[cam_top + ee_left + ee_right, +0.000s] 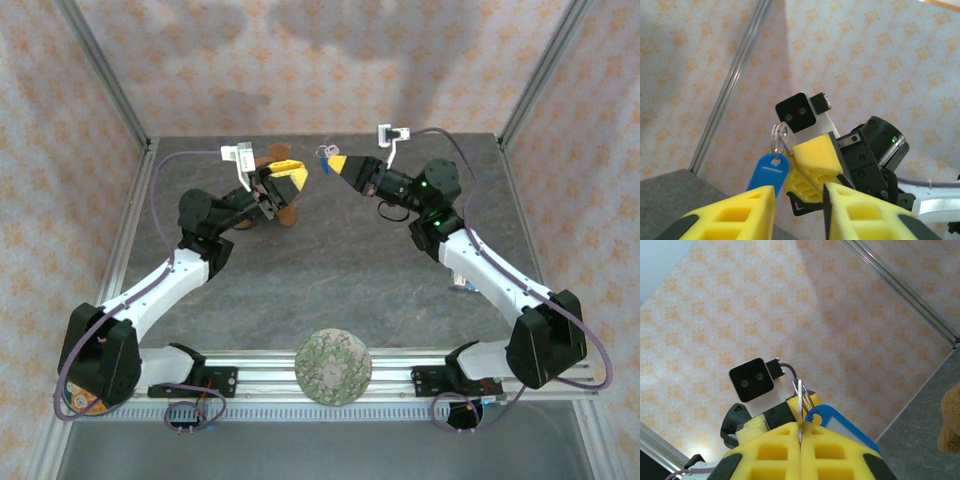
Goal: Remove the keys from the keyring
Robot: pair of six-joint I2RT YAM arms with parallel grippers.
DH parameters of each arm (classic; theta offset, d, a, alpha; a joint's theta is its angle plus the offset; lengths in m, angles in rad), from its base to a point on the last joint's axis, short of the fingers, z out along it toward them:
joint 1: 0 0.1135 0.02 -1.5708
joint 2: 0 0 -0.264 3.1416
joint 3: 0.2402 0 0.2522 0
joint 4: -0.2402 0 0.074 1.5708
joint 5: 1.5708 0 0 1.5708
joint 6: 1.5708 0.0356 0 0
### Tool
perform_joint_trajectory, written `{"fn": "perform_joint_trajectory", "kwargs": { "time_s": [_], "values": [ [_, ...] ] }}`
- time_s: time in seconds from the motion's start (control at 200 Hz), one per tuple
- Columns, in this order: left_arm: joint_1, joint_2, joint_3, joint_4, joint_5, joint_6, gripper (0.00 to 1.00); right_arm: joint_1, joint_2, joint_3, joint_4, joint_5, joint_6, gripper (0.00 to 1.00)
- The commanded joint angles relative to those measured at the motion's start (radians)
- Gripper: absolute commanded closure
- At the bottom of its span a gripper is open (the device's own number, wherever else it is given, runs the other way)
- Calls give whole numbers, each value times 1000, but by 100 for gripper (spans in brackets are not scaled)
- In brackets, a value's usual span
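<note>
The right end effector (800,432), pressed together, pinches the keyring (781,134) in the air above the table's (330,270) far side. The blue key (769,170) tag hangs from it, long axis pointing down. The left end effector (799,197) is spread, facing it.

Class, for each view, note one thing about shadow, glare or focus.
Top external: soft grey shadows blotch the back wall. Left wrist: its own fingers are blurred, the keyring sharp. Right wrist: glare whitens the wall low left; teddy bear out of focus.
</note>
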Motion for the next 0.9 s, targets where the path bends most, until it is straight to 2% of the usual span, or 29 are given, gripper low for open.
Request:
{"fn": "perform_joint_trajectory", "kwargs": {
  "time_s": [0.0, 0.48, 0.606, 0.896],
  "values": [
    [-8, 3, 50, -4, 1, 39, 71, 9, -15, -9, 35, -24, -21, 100],
    [-26, 36, 99, -80, 7, 74, 74, 16, -48, -15, -18, -30, -80, 100],
    [-28, 47, 106, -84, 8, 75, 77, 16, -52, -15, -13, -32, -79, 100],
    [-33, 67, 124, -68, 20, 60, 77, 16, -58, -16, -16, -41, -87, 100]
  ]
}}
